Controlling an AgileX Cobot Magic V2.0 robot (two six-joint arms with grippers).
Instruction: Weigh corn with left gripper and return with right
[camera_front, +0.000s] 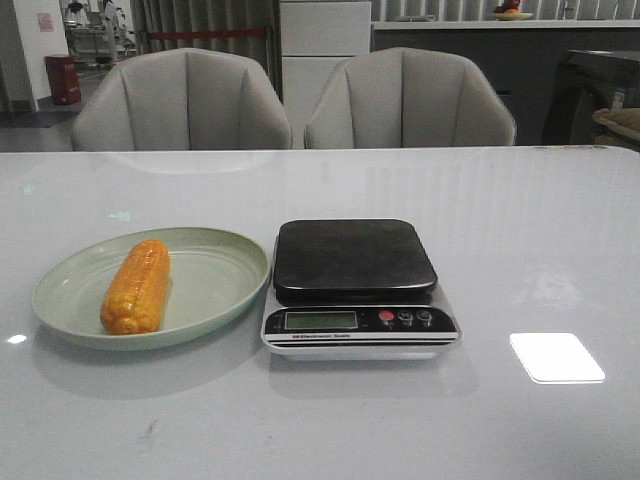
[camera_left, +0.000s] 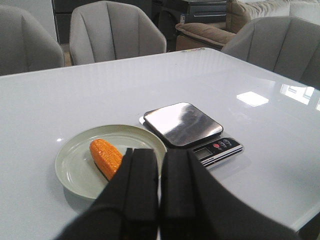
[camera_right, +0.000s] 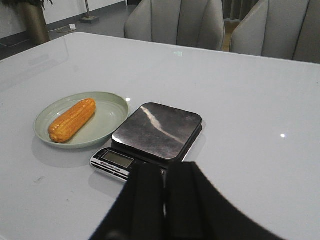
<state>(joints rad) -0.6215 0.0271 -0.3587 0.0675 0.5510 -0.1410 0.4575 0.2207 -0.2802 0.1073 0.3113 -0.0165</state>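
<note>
Over on the left of the white table (camera_front: 520, 230) sits the pale green plate (camera_front: 225, 262), and lying on it, on its left half, is the corn (camera_front: 136, 285), flat on its side with one end pointing toward the robot and the other toward the chairs (camera_front: 180, 100). Nothing touches the corn; it has the plate to itself.

Just beside the plate's right rim, touching it or near enough, is the kitchen scale (camera_front: 357, 288). Its dark platform (camera_front: 353, 259) is bare, and along the front edge there's a small display (camera_front: 320, 320) with three round buttons (camera_front: 405, 318) to its right. Farther right, a bright patch of light (camera_front: 556, 357) reflects off the tabletop.

Neither arm shows in the front view. From the left wrist, the left gripper (camera_left: 159, 200) has its two black fingers (camera_left: 140, 190) pressed together, only a thin seam between them, nothing held. The corn (camera_left: 106, 157) lies on the plate (camera_left: 75, 165) just beyond those fingertips, partly hidden behind them, with air between.

From the right wrist, the right gripper (camera_right: 164, 200) is likewise closed up tight and empty, hanging above the table on the near side of the scale (camera_right: 150, 137). The corn (camera_right: 72, 120) is well apart from it, to the left of the scale
</note>
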